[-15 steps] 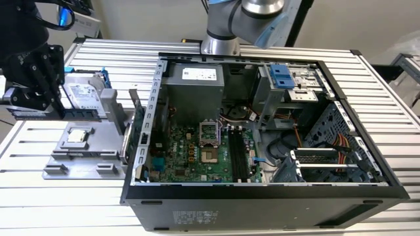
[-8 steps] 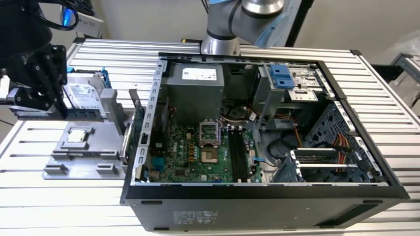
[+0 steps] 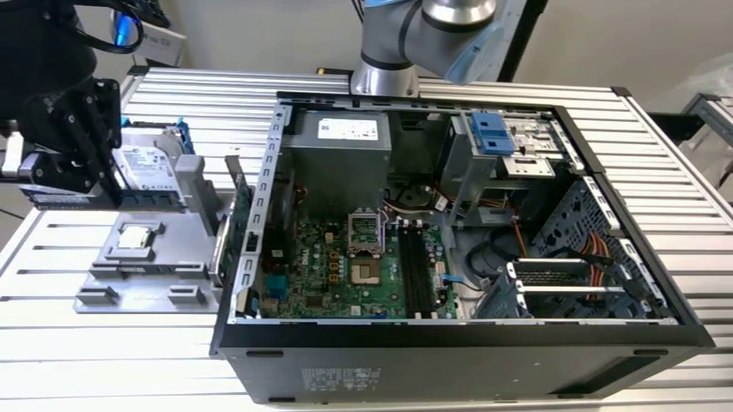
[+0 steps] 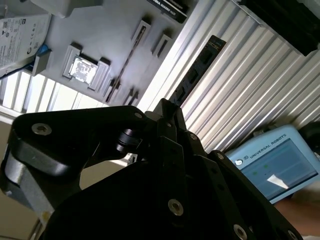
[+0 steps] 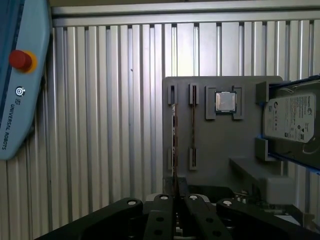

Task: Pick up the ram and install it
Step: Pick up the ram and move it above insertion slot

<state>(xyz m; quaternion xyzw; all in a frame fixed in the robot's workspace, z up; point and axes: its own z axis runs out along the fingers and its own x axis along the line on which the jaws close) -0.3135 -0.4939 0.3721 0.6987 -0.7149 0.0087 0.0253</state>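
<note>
The ram (image 4: 197, 70) is clenched around its middle between the fingertips of the claw (image 4: 167, 107) and juts out on both sides of them; in the second wrist view its flat face shows, dark with a row of chips, seen against the ribbed tabletop (image 4: 240, 75) just beside the grey holder (image 4: 115, 35) and not in either of the holder's long slots; in the first wrist view it shows edge-on as a thin line (image 5: 174, 145) running out from the closed fingertips across the holder's outer slot. A thin strip (image 5: 193, 125) lies in the neighbouring slot; whether that is another stick I cannot tell. Further along the holder sits the small square processor chip (image 5: 225, 101) in its own pocket; past it the hard drive (image 5: 292, 122) stands in its blue frame at the holder's far end. A light blue teach pendant (image 5: 15, 75) with a red button lies on the tabletop beside the holder, on the side away from the drive. In the exterior view the claw hangs at the exterior view's left, above the holder and near the hard drive; the open computer case (image 3: 641, 283) lies towards the exterior view's right, its motherboard (image 3: 332, 266) exposed, well apart from the claw.
</note>
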